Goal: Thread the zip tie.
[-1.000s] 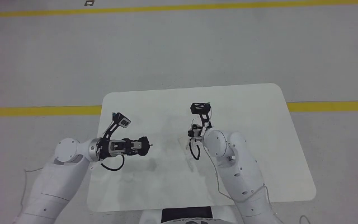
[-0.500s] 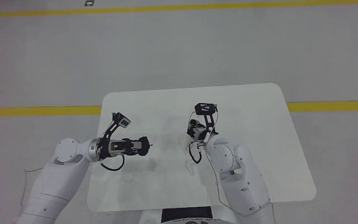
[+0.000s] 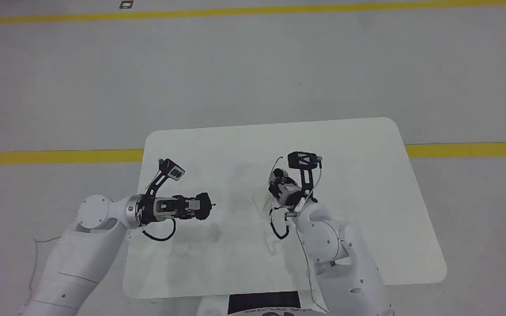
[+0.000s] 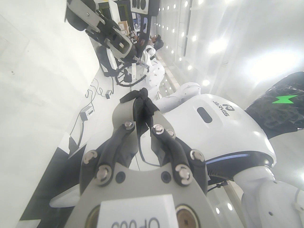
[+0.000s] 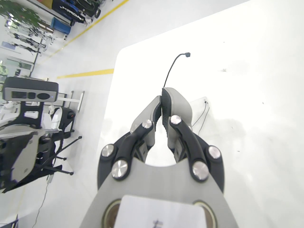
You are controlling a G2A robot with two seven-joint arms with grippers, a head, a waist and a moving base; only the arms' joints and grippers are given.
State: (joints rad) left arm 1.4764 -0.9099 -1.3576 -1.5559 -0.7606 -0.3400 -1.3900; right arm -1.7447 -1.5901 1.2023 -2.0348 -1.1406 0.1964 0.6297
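Clamping one end of the zip tie between closed fingertips, the right gripper holds it in the air above the white table. The zip tie's long axis continues the line of the fingers, then bends aside and ends in the small square head, which hangs free.

The left gripper is also closed. Ragged black material sits at its tips; whether that is a tie end or pad rubber cannot be told.

As a judgement, the coming move depends on aligning the free head with the left gripper's tips. The right arm carries the zip tie. The left gripper points across the table toward the right gripper, and the two are well apart.

The right wrist view gives the head's position and the bend. The left wrist view gives the right gripper ahead and off-axis, with the zip tie a thin dark line past its tip. The top view gives the gap between the grippers.
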